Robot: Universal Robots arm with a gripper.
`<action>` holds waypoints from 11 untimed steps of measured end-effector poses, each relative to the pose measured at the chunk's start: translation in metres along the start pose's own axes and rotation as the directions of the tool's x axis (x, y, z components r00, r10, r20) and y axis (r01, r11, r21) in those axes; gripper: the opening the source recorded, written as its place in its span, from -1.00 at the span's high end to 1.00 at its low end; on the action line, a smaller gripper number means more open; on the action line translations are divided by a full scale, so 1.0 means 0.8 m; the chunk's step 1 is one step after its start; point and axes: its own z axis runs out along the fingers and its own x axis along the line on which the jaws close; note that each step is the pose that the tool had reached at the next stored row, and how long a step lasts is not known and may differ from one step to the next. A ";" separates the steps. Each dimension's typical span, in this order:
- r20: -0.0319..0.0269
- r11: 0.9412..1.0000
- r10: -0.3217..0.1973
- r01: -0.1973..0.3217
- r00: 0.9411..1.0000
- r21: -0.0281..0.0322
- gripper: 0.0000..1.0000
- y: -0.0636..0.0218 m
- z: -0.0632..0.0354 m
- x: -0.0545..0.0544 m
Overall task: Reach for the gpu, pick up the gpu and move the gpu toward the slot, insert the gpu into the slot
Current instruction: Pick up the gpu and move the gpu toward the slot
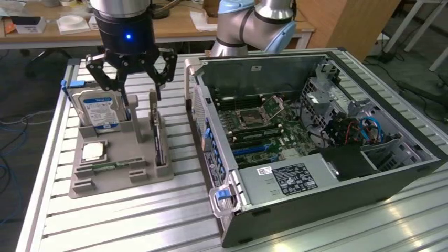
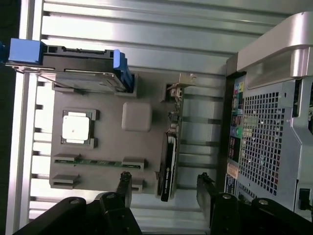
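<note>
There is one big desk (image 1: 126, 220) made of silver metal bars. On it lies one big computer case (image 1: 392, 178), on its side, with the open side up. Inside it you can see one green board (image 1: 280, 126) with blue slots (image 1: 253, 149). One robot arm (image 1: 248, 23) with blue-grey joints rises behind the case. Towards the exterior view's left, beside the case, sits one grey holder (image 1: 112, 176). Four things are in the holder. One hard drive (image 1: 98, 107) with a blue label stands up at the back. One gpu (image 1: 158, 131), thin and dark, stands on its edge along the side of the holder nearest the case, with its silver end (image 2: 181, 81) pointing towards the hard drive's end of the holder. One square silver chip (image 1: 94, 151) lies flat in a little pocket. One small green memory stick (image 1: 105, 167) lies in a groove near the front. One black claw (image 1: 136, 86) hangs over the holder, above the gpu. The claw is spread wide and holds nothing. In the wrist view its two fingers (image 2: 123, 183) sit one on each side of the gpu's dark end, with a gap on both sides. The grey wall of the case, with its holes and handle, stands between the gpu and the board.
</note>
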 end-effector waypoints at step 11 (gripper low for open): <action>0.001 1.000 0.019 -0.019 1.000 0.000 -0.29 -0.002 0.025 0.000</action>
